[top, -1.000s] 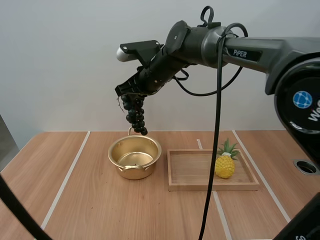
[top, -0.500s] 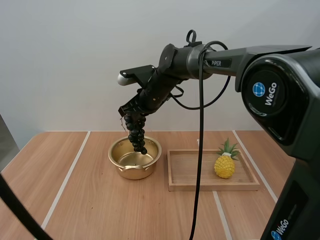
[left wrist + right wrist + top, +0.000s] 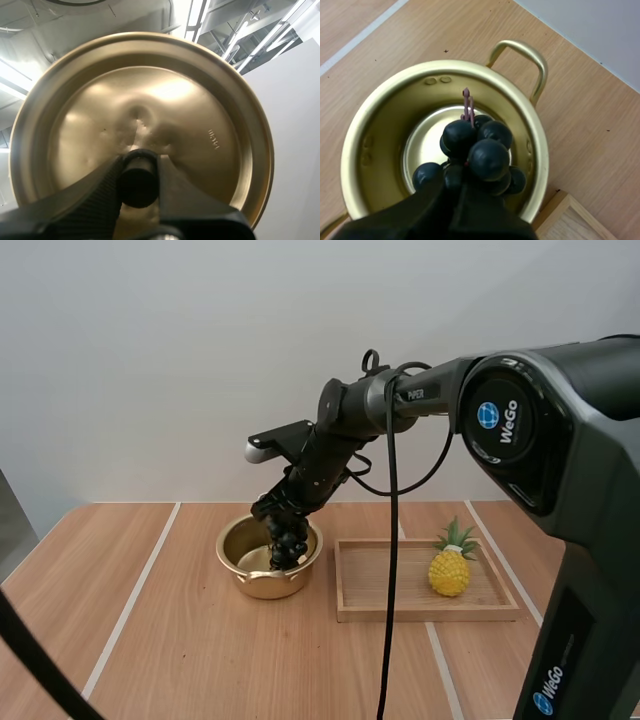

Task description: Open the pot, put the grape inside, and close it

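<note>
The grapes point(image 3: 480, 152) hang a little right of the middle of the open pot point(image 3: 385, 95), lowest berries dipping inside, so I reckon a release drops them clean. My right fingers point(image 3: 420, 210) pinch the top of the bunch. My left fingers point(image 3: 95, 195) are clamped on the knob point(image 3: 137, 177) of the lid point(image 3: 190, 115), holding it aloft, ready for closing. The pot sits on the surface point(image 3: 180, 640), just beside the wooden tray point(image 3: 380, 610) with its toy pineapple point(image 3: 449, 570).

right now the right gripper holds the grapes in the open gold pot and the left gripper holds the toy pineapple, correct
No: the left gripper holds the pot's lid by its knob, per the left wrist view. The right gripper does hold the grapes in the open gold pot.
</note>
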